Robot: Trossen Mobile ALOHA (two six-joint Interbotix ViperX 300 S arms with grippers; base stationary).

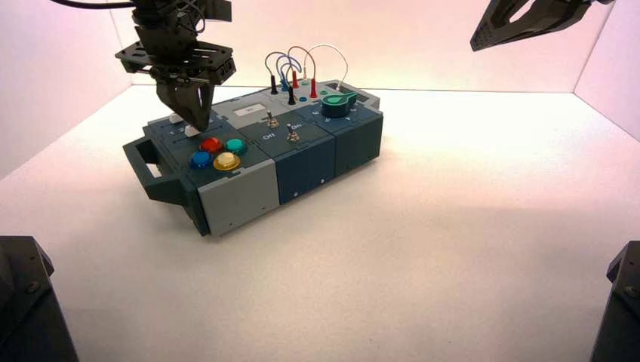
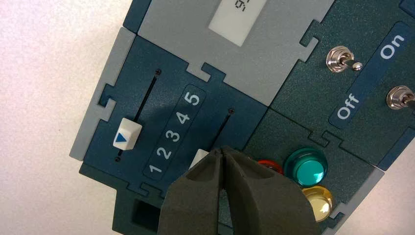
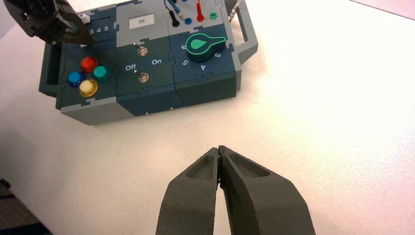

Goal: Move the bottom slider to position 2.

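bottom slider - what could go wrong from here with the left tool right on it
1. The left tool is shut, its tips at the bottom slider and hiding most of it, so the stop beside numeral 2 may be misjudged.
2. The tips press from one side only; they could slip off the small knob.
3. The red button sits right beside the tips and might get bumped.

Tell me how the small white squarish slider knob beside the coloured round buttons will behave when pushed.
The white squarish slider knob sits in a narrow dark slot track, so it probably only slides along that line, not sideways. It looks like smooth hard plastic, so the left gripper, whose fingers are closed at its edge, might slip off.
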